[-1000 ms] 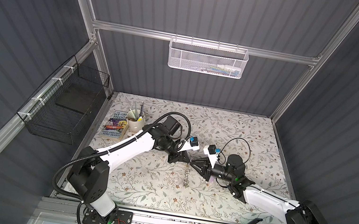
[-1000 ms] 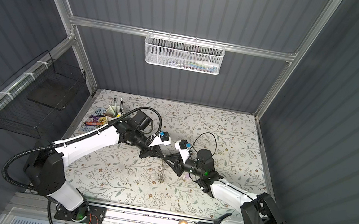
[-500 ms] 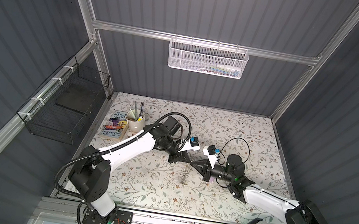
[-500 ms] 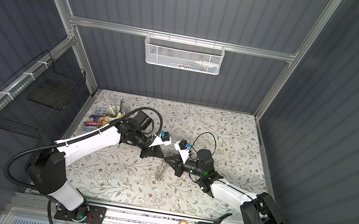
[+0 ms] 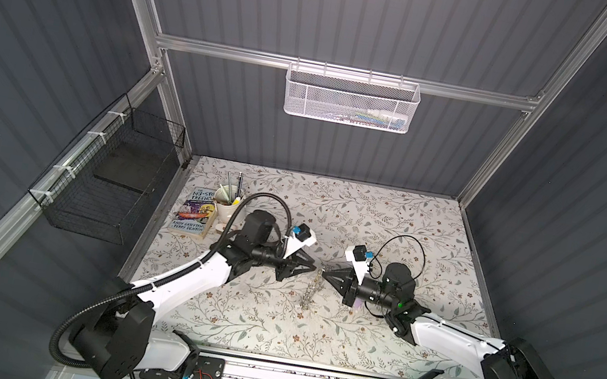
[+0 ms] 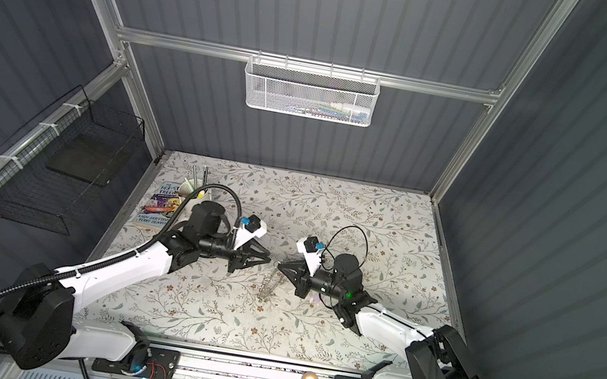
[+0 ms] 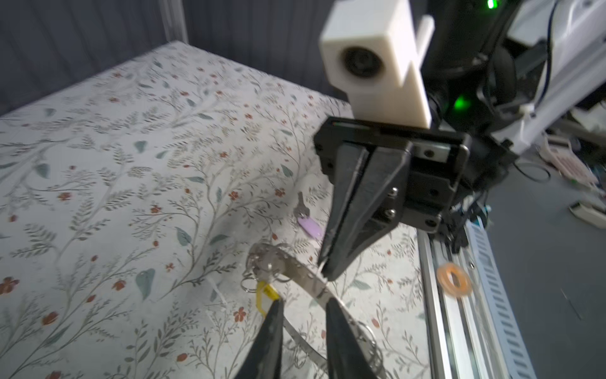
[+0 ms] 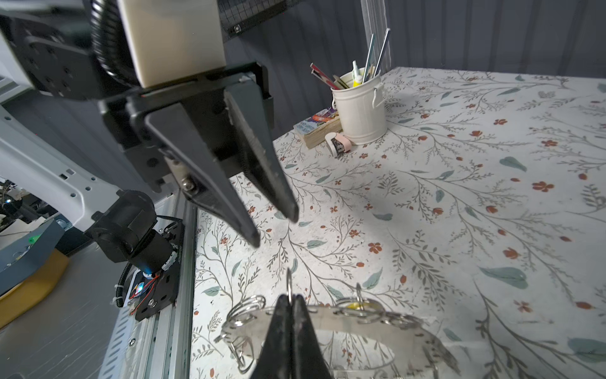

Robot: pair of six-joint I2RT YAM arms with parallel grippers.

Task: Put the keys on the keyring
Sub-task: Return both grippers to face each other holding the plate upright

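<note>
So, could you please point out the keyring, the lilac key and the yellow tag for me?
keyring (image 7: 292,264): left wrist view, on its flat grey band.
lilac key (image 7: 309,227): left wrist view, on its plastic tag.
yellow tag (image 7: 266,292): left wrist view, on its upper part.

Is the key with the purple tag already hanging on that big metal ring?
No, the lilac-tagged key lies flat on the tablecloth, apart from the keyring.

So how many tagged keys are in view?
2. The yellow-tagged key is at the keyring, by its wire loops. The lilac-tagged key lies apart on the table. Others may be hidden.
</note>
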